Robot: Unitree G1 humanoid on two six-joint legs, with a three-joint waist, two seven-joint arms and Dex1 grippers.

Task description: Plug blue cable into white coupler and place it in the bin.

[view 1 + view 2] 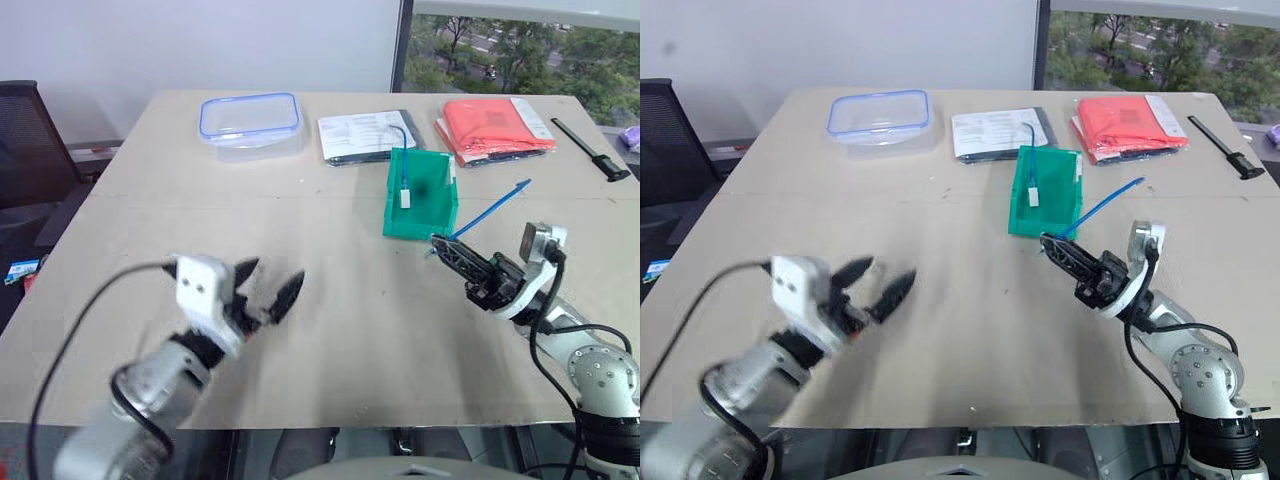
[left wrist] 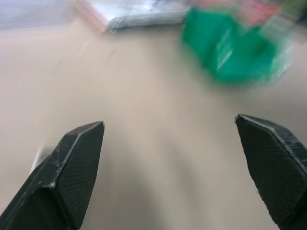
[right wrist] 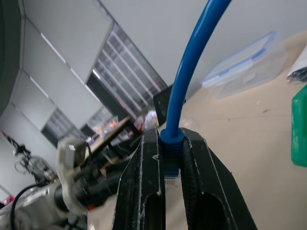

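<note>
My right gripper (image 1: 438, 243) hovers just in front of the green bin (image 1: 432, 215) and is shut on the blue cable (image 1: 490, 210) near its plug end. The rest of that cable sticks up and away to the right. In the right wrist view the cable (image 3: 192, 62) rises from between the closed fingers (image 3: 144, 177), with the clear plug pinched between them. Inside the bin a white coupler (image 1: 405, 197) leans against the left wall, and another thin blue cable (image 1: 403, 140) runs from it over the far wall. My left gripper (image 1: 268, 282) is open and empty, low at the near left of the table.
At the far side of the table lie a clear food box (image 1: 250, 122) with a blue-rimmed lid, a sleeve of papers (image 1: 365, 135), a red packet (image 1: 495, 125) and a black tool (image 1: 592, 150). A dark chair (image 1: 30, 140) stands by the left edge.
</note>
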